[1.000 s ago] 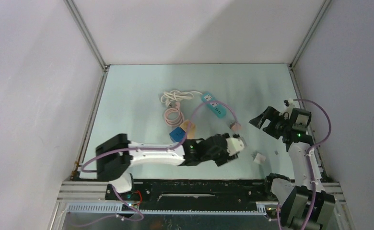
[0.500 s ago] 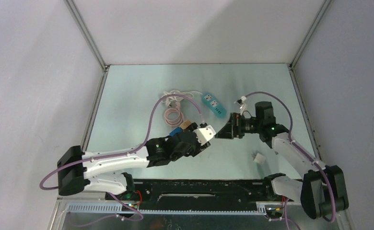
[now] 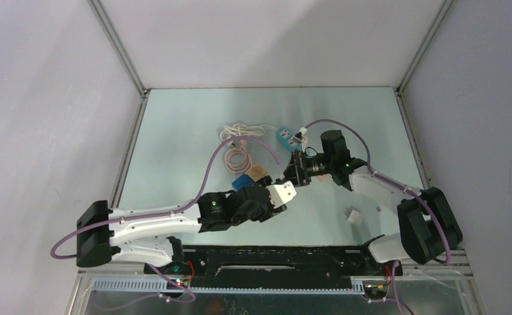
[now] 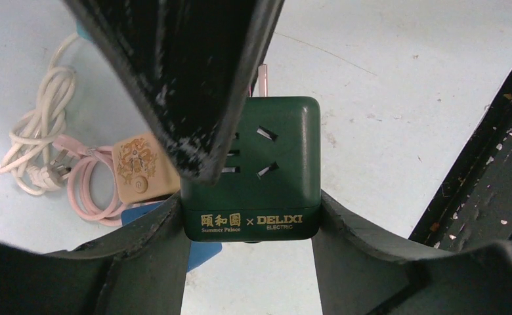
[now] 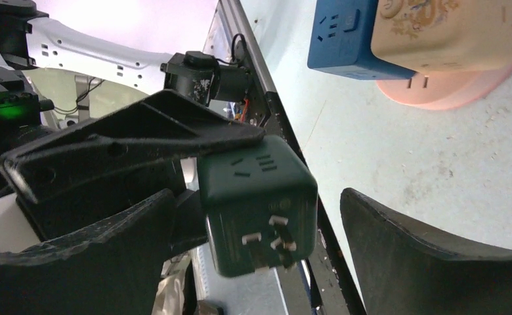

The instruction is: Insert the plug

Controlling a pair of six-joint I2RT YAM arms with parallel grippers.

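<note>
Top external first, scanning from the left: finds the white cable [image 3: 240,131] and the pink cable coil [image 3: 238,157] lying on the bench [image 3: 174,131] left of centre. Places the blue socket cube [image 3: 241,182] and the beige cube [image 3: 260,172] just below the coil, touching each other. Shows the left gripper [image 3: 289,186] at centre, nose to nose with the right gripper [image 3: 297,172]. Cannot pick out the plug itself from up here, too small and dark. Puts the teal power strip [image 3: 283,134] just above that meeting point, and a small white block [image 3: 355,216] at lower right, well apart.

Left wrist: catches the left jaws partway closed on the green plug cube [image 4: 260,170], gripped by two opposite sides, socket face toward the lens, lifted off the bench.

Right wrist: frames the same cube at centre, metal prongs [image 5: 270,239] toward the lens, between the right jaws spread fully wide. Seemingly clear of both, with nothing held.
</note>
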